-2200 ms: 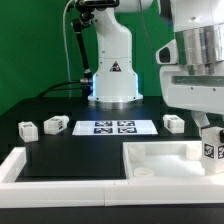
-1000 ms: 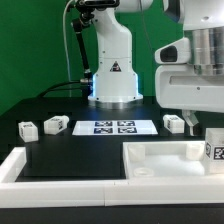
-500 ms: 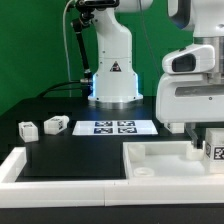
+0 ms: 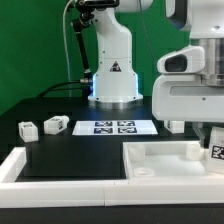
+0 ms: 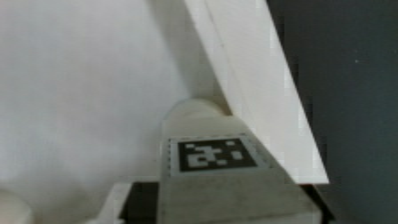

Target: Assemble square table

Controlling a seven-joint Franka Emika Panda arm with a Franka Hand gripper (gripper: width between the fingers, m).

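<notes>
End effector (image 4: 213,142) clamped on a leg (image 4: 217,152) over the square top (image 4: 150,160), right; loose legs (image 4: 56,126) left of marker board (image 4: 113,127)

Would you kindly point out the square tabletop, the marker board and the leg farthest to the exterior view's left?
square tabletop (image 4: 170,160): exterior view, bare floor inside its raised rim.
marker board (image 4: 112,127): exterior view, middle of the sheet.
leg (image 4: 27,128): exterior view, farthest to its left, front face.

A robotics lab — green backdrop (image 4: 30,50), black tabletop (image 4: 80,150), marker board (image 4: 113,127), white robot arm (image 4: 110,60).
</notes>
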